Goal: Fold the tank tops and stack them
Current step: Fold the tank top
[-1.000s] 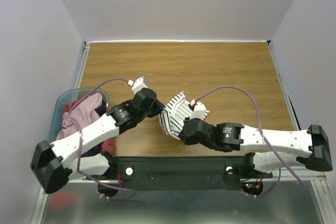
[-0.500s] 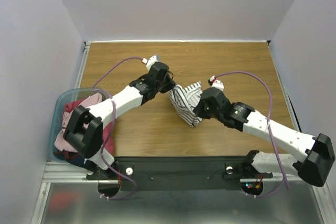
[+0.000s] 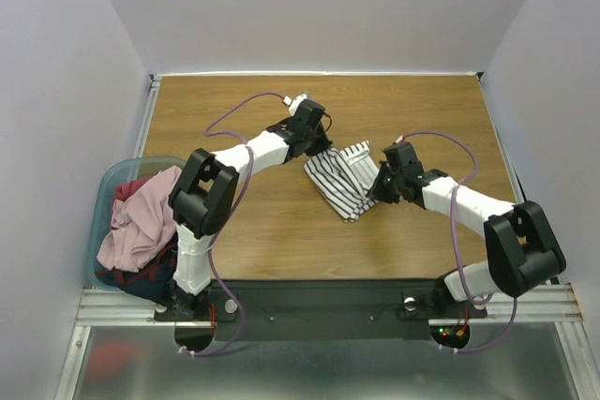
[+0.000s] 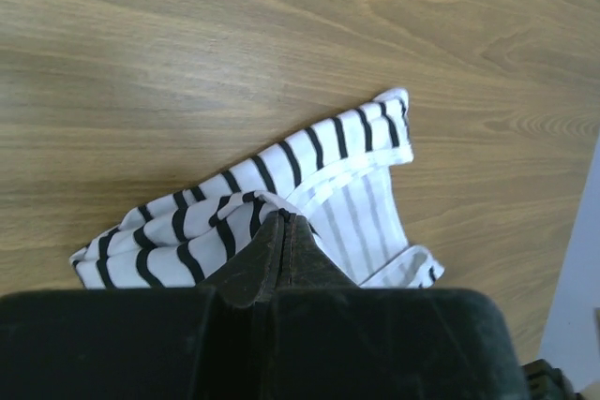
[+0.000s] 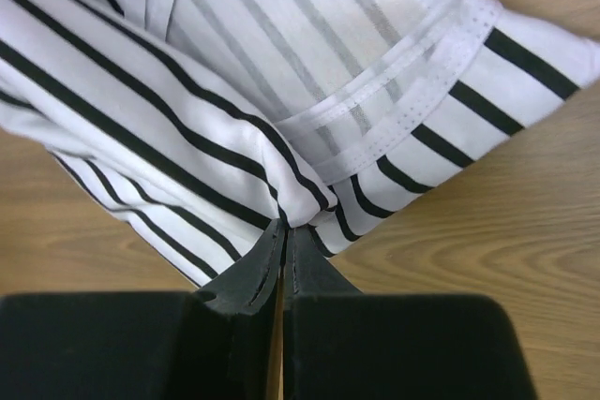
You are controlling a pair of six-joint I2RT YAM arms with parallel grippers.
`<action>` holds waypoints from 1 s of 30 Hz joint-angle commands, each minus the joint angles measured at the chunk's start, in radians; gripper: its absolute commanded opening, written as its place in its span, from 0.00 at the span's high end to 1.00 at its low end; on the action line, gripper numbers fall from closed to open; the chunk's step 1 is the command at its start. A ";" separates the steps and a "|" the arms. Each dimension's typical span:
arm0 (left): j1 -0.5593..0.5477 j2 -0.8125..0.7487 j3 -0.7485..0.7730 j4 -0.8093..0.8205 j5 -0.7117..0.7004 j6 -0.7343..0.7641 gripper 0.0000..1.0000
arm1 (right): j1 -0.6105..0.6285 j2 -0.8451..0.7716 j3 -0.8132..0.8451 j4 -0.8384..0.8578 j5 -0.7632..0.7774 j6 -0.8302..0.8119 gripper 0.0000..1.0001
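Note:
A white tank top with thin black stripes (image 3: 343, 178) lies bunched at the middle of the wooden table (image 3: 422, 110). My left gripper (image 3: 316, 145) is shut on its left edge, and in the left wrist view the striped tank top (image 4: 281, 175) meets the closed gripper (image 4: 284, 217). On the right side, my right gripper (image 3: 380, 185) is shut on a fold of that same top. The right wrist view shows the striped cloth (image 5: 234, 91) pinched at the gripper (image 5: 286, 227). A dusty pink tank top (image 3: 141, 217) lies heaped over dark red and navy ones in the tub.
A translucent light-blue plastic tub (image 3: 114, 175) stands at the table's left edge near the left arm's base. Purple cables loop above both arms. Bare wood (image 3: 281, 231) lies between the striped top and the black base rail (image 3: 319, 299).
Both arms have stretched away from their bases toward the table's middle, carrying the striped top farther back and shifting it to the right between the two shut grippers.

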 commanded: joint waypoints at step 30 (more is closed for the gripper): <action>0.318 -0.686 -0.476 -0.090 -0.140 0.186 1.00 | 0.821 0.281 0.424 0.228 0.049 0.248 1.00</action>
